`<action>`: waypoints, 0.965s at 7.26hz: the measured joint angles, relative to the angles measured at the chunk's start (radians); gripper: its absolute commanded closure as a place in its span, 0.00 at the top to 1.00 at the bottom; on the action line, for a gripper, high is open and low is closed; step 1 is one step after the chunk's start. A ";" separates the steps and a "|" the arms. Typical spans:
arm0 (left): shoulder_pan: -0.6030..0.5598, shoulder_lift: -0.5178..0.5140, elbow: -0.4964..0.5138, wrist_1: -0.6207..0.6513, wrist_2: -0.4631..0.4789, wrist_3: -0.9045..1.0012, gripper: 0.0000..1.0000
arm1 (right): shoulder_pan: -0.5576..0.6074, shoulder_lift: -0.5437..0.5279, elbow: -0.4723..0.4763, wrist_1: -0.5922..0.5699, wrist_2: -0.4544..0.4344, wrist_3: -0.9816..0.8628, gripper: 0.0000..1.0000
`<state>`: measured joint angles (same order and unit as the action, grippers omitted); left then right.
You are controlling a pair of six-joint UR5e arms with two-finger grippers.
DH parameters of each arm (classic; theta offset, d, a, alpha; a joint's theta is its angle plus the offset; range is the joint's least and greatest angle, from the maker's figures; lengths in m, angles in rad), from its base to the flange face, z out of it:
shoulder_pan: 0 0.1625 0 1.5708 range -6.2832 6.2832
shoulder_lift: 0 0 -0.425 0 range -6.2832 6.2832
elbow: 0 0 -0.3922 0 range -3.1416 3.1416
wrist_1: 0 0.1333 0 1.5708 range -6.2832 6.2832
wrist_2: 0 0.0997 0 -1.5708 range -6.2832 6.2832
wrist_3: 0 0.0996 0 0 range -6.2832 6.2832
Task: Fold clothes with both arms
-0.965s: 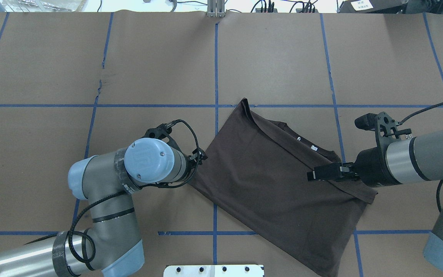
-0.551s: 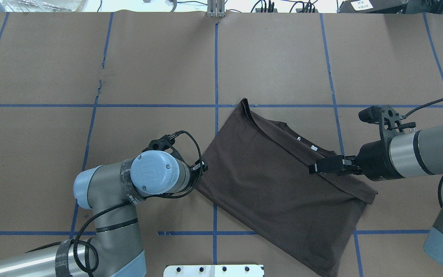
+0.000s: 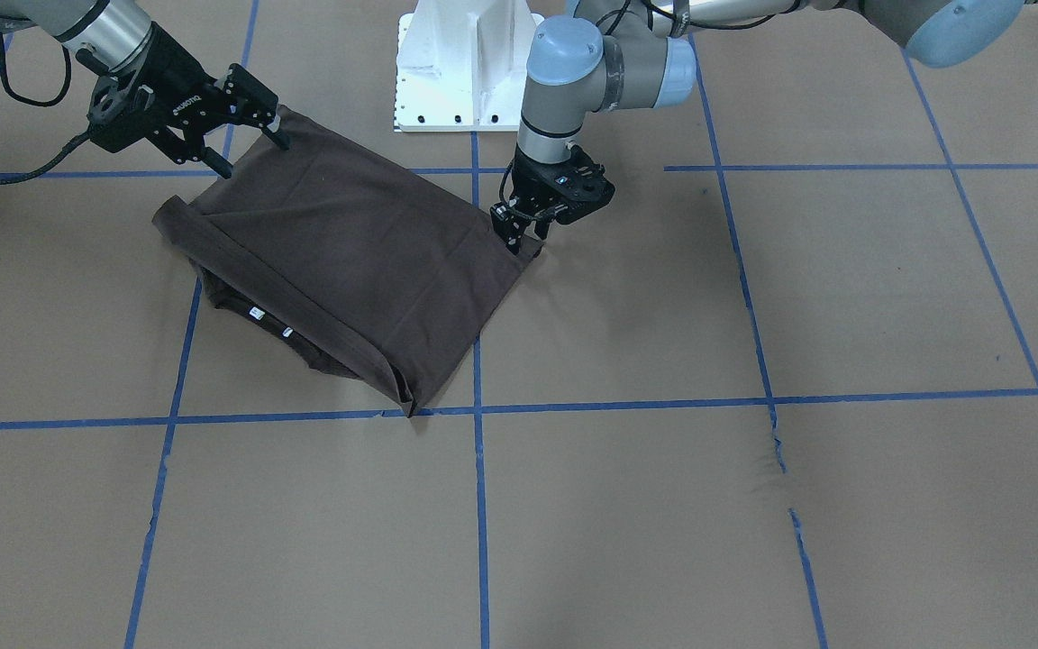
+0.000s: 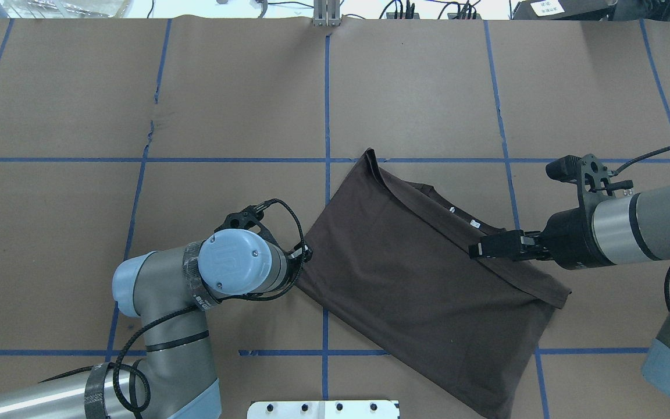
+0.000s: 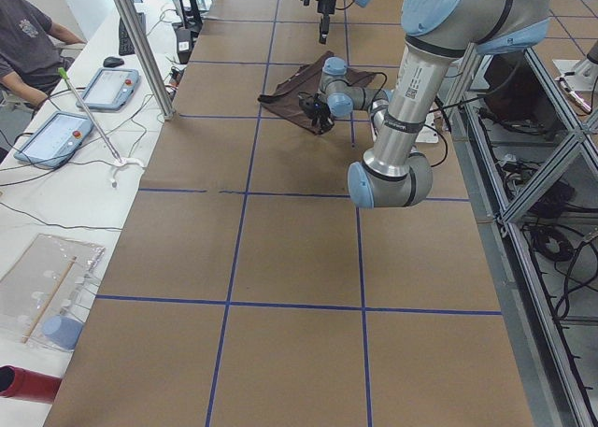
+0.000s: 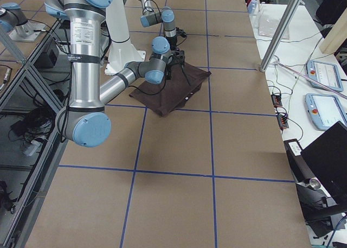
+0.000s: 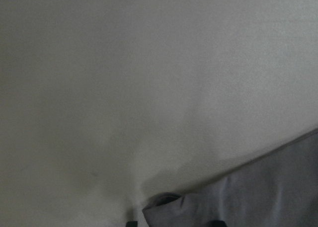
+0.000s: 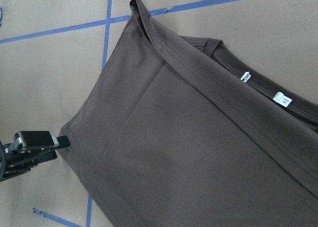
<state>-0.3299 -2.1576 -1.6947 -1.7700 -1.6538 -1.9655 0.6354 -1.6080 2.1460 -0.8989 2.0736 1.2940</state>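
Cloth first, from the front-facing view: the T-shirt (image 3: 348, 261) lies folded on the paper-covered table (image 3: 753, 315), one long edge doubled over into a band; the left gripper (image 3: 523, 236) stands low at the shirt's corner nearest it, and we judge it is placed there to take that corner for the next fold; the right gripper (image 3: 253, 155) has its jaws spread wide with nothing gripped; overhead, the right gripper (image 4: 477, 250) sits over the band just beside the white neck tags (image 4: 474, 223), and we take it to hang above the cloth rather than touch it; the left gripper's fingers are hidden here beneath its own wrist; the side views show all this too small to judge contact; the left wrist view is blurred and cut off, yet two dark fingertips (image 7: 131, 223) show apart at the bottom edge with the tip of the cloth corner between them, so we read those jaws as parted and not yet clamped; the right wrist view shows none of its own fingers, only the shirt, its collar (image 8: 213, 45) under the band, and the left gripper (image 8: 32, 143) at the far corner
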 measured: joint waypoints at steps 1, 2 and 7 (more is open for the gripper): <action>0.000 0.000 0.003 0.000 0.000 0.000 0.33 | 0.003 -0.001 0.000 0.000 0.007 0.000 1.00; 0.000 -0.002 0.004 0.000 0.000 0.000 0.03 | 0.008 -0.001 0.000 0.000 0.015 0.001 1.00; -0.017 -0.004 -0.007 0.003 0.009 0.010 0.00 | 0.017 -0.002 -0.001 -0.001 0.026 0.001 1.00</action>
<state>-0.3469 -2.1613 -1.7016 -1.7674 -1.6448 -1.9552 0.6525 -1.6101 2.1446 -0.9002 2.0999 1.2947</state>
